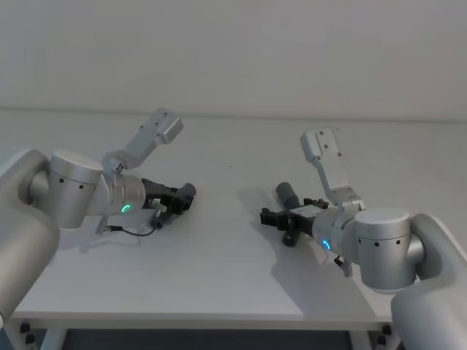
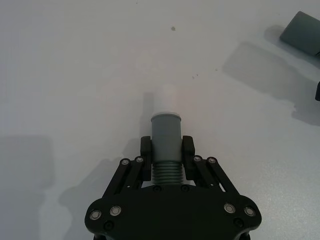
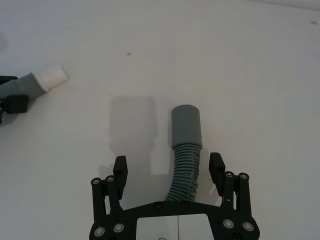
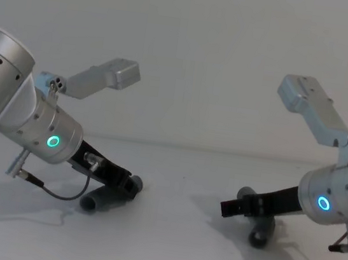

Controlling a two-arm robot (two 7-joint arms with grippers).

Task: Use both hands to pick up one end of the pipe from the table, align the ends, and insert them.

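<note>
I am looking down at a white table [image 1: 219, 284] with two grey pipe pieces lying on it, one in front of each of my claws.

My left claw [image 2: 166, 149] is clenching the left pipe piece [image 2: 166, 129]. Its two fingers [image 2: 146, 150] are pressing on either side of the tube, just where the ribbed section [image 2: 166, 172] meets the smooth grey collar [image 2: 166, 120]. A short white tip [image 2: 165, 101] is sticking out of that collar and pointing away from the claw, toward the middle of the table. This piece is sitting in the left half of the table, about midway between the far edge and the near edge. In the chest view its back end is looking as though it is touching the surface; I cannot tell whether the front end is lifted.

My right claw [image 3: 168, 165] is hanging released, low over the right half of the table, also about midway between the far and near edges. The right pipe piece [image 3: 186, 125] is lying on the table between the spread fingers. Its ribbed hose part is running up through the gap, and neither finger is touching it. Its smooth grey end is pointing away from the claw.

The two pieces are lying well apart.
</note>
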